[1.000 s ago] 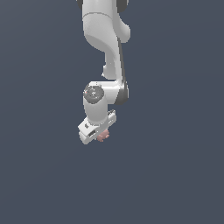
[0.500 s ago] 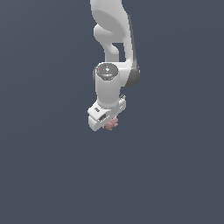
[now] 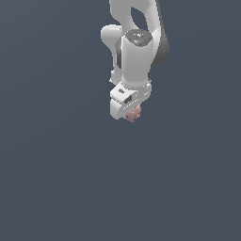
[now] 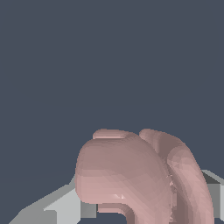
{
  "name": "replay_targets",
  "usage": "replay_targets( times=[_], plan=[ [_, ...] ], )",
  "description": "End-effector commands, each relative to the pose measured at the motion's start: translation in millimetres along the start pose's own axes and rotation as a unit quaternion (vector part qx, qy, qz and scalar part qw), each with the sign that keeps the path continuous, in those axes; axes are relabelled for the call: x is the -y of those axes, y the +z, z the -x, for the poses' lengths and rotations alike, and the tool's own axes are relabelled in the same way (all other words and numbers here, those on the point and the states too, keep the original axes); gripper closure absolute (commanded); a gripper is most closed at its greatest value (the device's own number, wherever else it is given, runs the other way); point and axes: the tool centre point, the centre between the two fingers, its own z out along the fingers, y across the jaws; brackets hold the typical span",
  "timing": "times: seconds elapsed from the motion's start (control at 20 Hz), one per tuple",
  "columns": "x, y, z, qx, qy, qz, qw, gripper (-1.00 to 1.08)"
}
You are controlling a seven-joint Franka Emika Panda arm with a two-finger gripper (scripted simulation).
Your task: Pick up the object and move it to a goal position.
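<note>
Plain slate-grey backdrop, no goal marker visible. White gripper (image 3: 130,114) closed on dusty-pink lumpy object (image 3: 134,114), clamped between fingers (image 4: 65,205) just beneath wrist. Pick-up apparently done; transfer to goal remaining.

The object (image 3: 134,114) is a tiny dusty-pink blob, all lumpy and knobbly, with rounded lobes that show up big in the wrist view (image 4: 131,175). It's tucked right under the white gripper (image 3: 131,113), pinched between the fingers, up against the plain grey backdrop.
</note>
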Motion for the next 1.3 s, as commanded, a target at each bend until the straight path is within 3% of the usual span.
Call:
replay_targets(
  times=[0.0,0.7,1.25],
  plan=[
    [21,-23,-2,0.000,0.000,0.000,1.0000,1.08],
    [124,-144,-17,0.000,0.000,0.000,1.0000,1.08],
    [159,-189,-26,-0.001,0.000,-0.001,1.0000,1.08]
  ],
)
